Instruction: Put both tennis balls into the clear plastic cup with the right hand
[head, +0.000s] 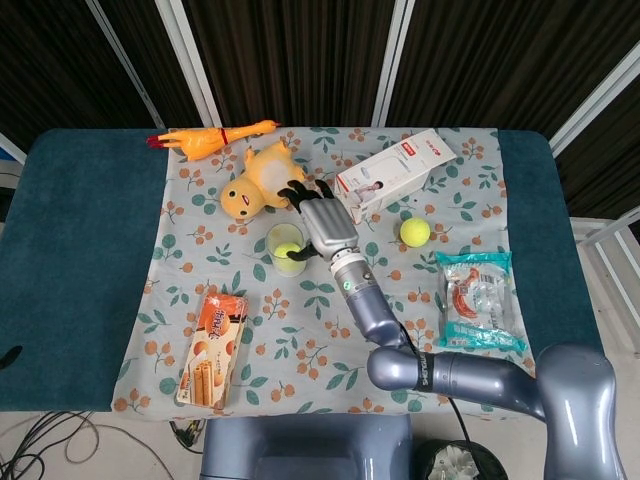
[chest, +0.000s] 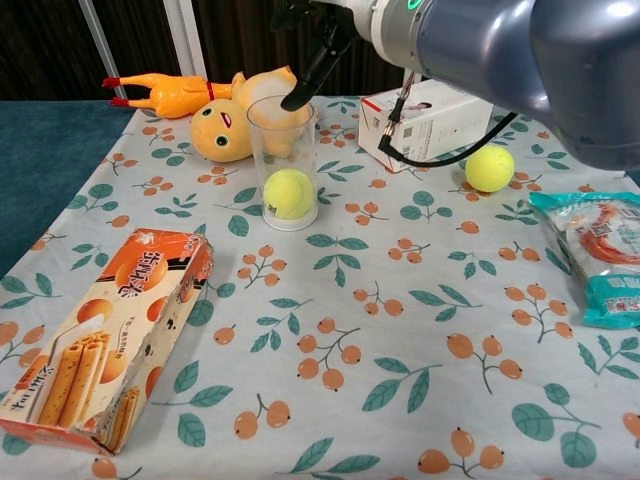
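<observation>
- One tennis ball (chest: 290, 192) sits at the bottom of the clear plastic cup (chest: 282, 160), which stands upright on the floral tablecloth (chest: 400, 330) just in front of the yellow plush duck (chest: 232, 122).
- The right hand (head: 322, 222) hovers directly above the cup's rim, fingers spread and holding nothing; in the chest view a dark fingertip (chest: 296, 100) points down toward the cup mouth.
- The second tennis ball (chest: 489, 168) lies free on the cloth, well to the right of the cup, just past the corner of the white carton (chest: 428, 118).
- The left hand shows only as a dark fingertip at the head view's left edge.
- Judged from here, half the task is done; the step in hand is lifting clear of the cup and crossing to the loose ball.
- Done well, the hand should rise straight up before swinging across, so a trailing finger does not tip the light cup.
- A grasp from above looks best, since a sideways nudge would likely send the ball rolling.
- The white carton crowds the ball's far side, and the snack packet (chest: 596, 255) lies near on the right; the open cloth toward the robot offers the freest approach.
- The biscuit box (chest: 100, 335) and rubber chicken (chest: 165, 93) lie on the cup's left, away from the likely path.
</observation>
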